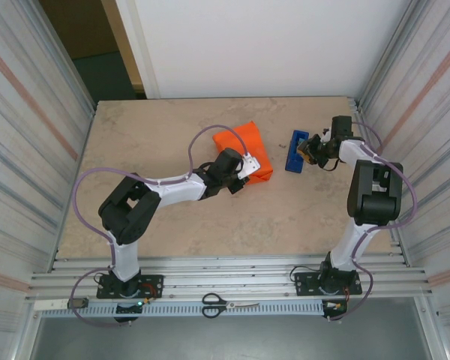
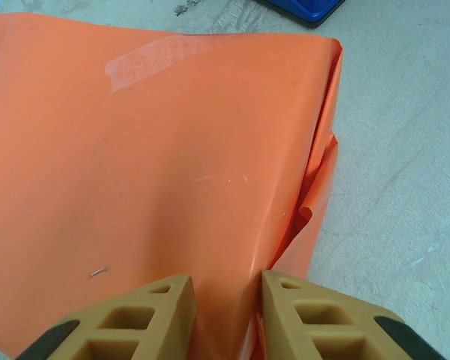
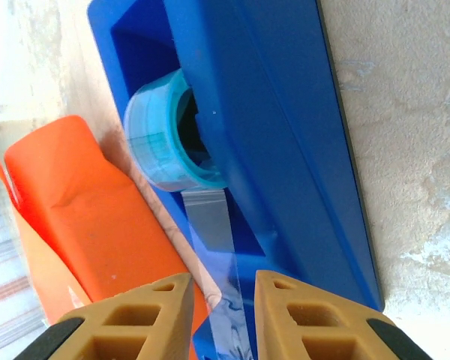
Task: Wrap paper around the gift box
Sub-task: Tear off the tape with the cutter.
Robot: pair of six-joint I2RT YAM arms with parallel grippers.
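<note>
Fingers on your left gripper (image 2: 225, 283) are part open at the paper (image 2: 135, 165) fold, not holding it shut; those on your right gripper (image 3: 223, 279) stand apart, straddling the tape strip (image 3: 210, 225).

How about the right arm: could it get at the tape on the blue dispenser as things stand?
Probably yes. The right gripper hangs just over the blue tape dispenser, its open jaws either side of the clear tape strip, with nothing between. The paper lies beside the dispenser, not across it.
</note>
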